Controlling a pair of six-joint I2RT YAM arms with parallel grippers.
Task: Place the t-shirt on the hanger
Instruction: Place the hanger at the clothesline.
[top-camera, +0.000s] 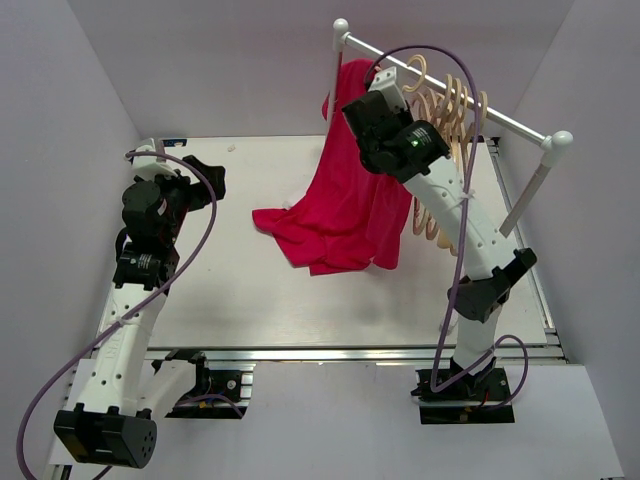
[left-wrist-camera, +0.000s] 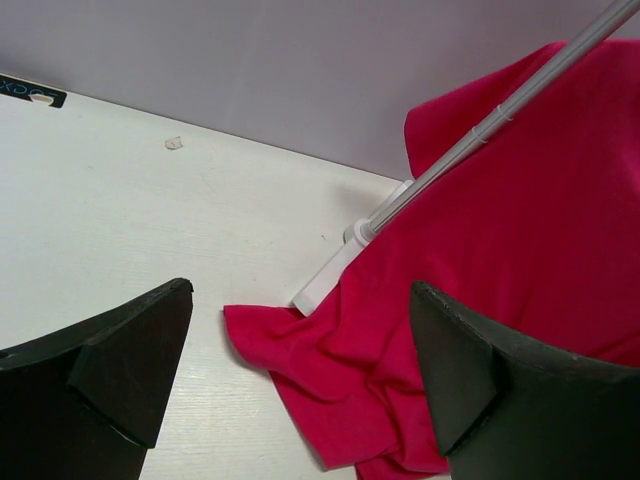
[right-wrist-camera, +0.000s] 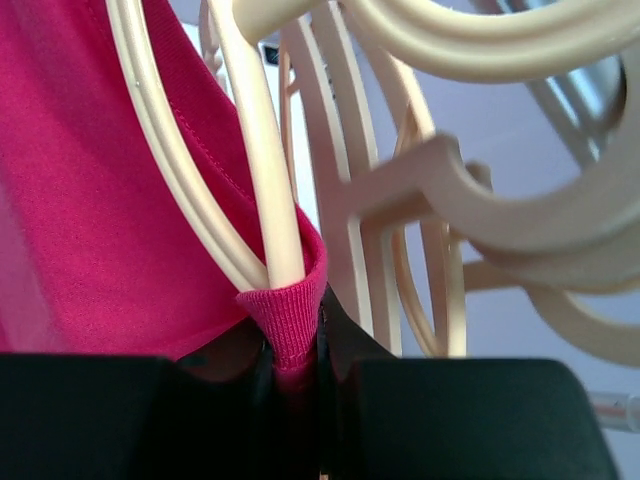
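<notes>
Top view: t-shirt (top-camera: 345, 200) hangs from rail (top-camera: 450, 92) to table (top-camera: 250, 290), right gripper (top-camera: 383, 95) at its top, left gripper (top-camera: 197, 180) well apart; left wrist: jaws agape, cloth ahead-right; right wrist: jaws clamped on collar (right-wrist-camera: 290, 325), hanger (right-wrist-camera: 268, 200) rising just above.

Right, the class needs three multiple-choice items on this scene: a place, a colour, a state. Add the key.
1. Where does the lower part of the t-shirt rest? A) on the table B) on a chair C) in a box
2. What colour is the t-shirt? A) blue B) red C) green
3. How is the right gripper? A) open, empty B) shut on the t-shirt's collar C) holding a cup
Key: 1A, its fabric pools on the white surface; 2B, bright red in every view; 3B, the ribbed collar is pinched in its grip.
</notes>
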